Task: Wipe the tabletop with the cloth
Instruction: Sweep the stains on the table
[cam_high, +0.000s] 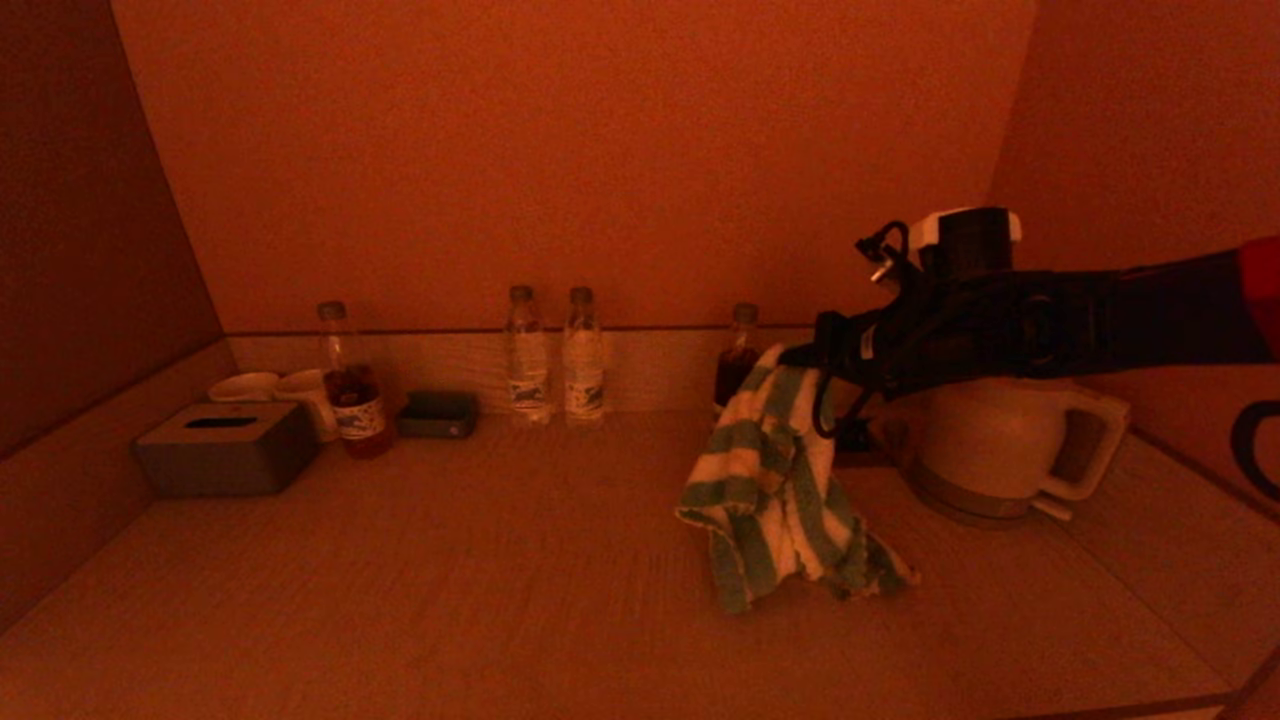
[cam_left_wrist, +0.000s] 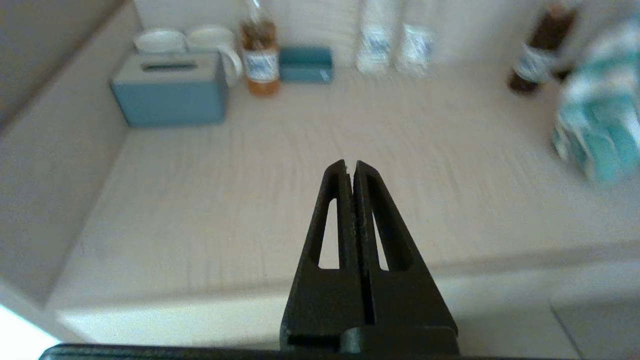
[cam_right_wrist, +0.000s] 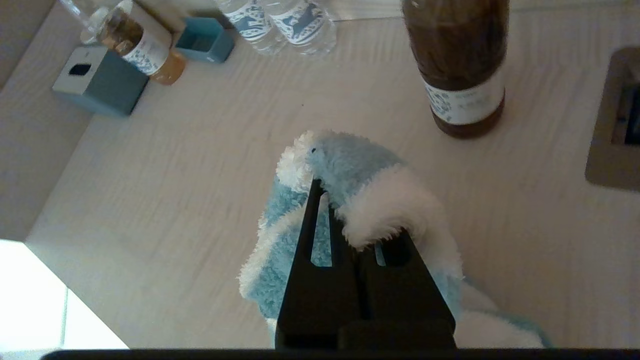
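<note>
Pale wood-grain table (cam_high: 450, 600), enclosed by walls at the back and both sides. Along the back edge, from the robot's left: a grey tissue box (cam_high: 226, 448), two white cups (cam_high: 285, 393) behind it, a bottle of dark drink (cam_high: 352, 392), a small dark box (cam_high: 438, 414), two clear water bottles (cam_high: 553, 355) side by side, and a second dark bottle (cam_high: 738, 352). At the right stands a white kettle (cam_high: 1005, 440) on its base, beside a recessed socket panel (cam_right_wrist: 614, 120); whether the hanging striped cloth (cam_high: 775, 490) touches the table cannot be told.
</note>
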